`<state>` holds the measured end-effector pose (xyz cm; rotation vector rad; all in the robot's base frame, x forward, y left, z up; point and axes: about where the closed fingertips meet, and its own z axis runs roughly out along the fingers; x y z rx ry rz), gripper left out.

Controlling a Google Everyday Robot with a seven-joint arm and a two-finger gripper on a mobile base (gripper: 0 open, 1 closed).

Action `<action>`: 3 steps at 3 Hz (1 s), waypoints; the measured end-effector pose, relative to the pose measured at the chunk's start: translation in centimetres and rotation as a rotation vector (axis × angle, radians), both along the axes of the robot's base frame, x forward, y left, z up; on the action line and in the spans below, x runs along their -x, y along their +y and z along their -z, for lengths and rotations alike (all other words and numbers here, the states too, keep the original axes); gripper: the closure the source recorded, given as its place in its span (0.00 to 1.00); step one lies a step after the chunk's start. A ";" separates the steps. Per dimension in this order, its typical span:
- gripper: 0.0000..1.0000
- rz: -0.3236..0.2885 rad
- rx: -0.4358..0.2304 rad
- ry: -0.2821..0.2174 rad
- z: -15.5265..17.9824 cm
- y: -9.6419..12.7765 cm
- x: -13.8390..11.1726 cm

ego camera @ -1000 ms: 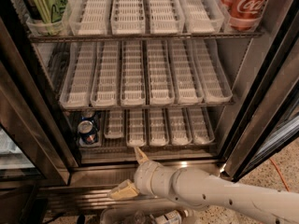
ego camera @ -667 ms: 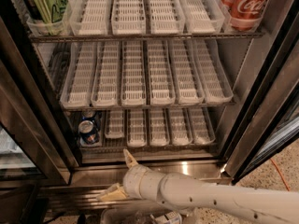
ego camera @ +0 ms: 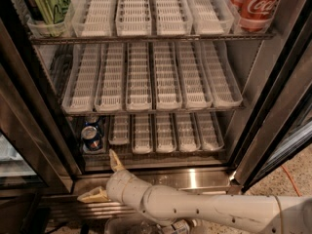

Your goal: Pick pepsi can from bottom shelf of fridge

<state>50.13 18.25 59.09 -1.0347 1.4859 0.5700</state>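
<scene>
The fridge [ego camera: 265, 96] stands open, its three racks lined with white slotted trays. On the bottom shelf [ego camera: 163, 155] the pepsi can [ego camera: 91, 136] stands upright at the far left, beside the short empty trays [ego camera: 165, 132]. The top rack's left tray holds a green can [ego camera: 46, 3]; its right tray holds red Coca-Cola cans [ego camera: 256, 4]. The middle rack's trays hold nothing. The hand [ego camera: 104, 178] hovers low before the steel base, just below the pepsi can, fingers spread and pinching nothing.
</scene>
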 end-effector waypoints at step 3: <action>0.00 0.283 -0.025 -0.096 -0.9 0.8 -1.7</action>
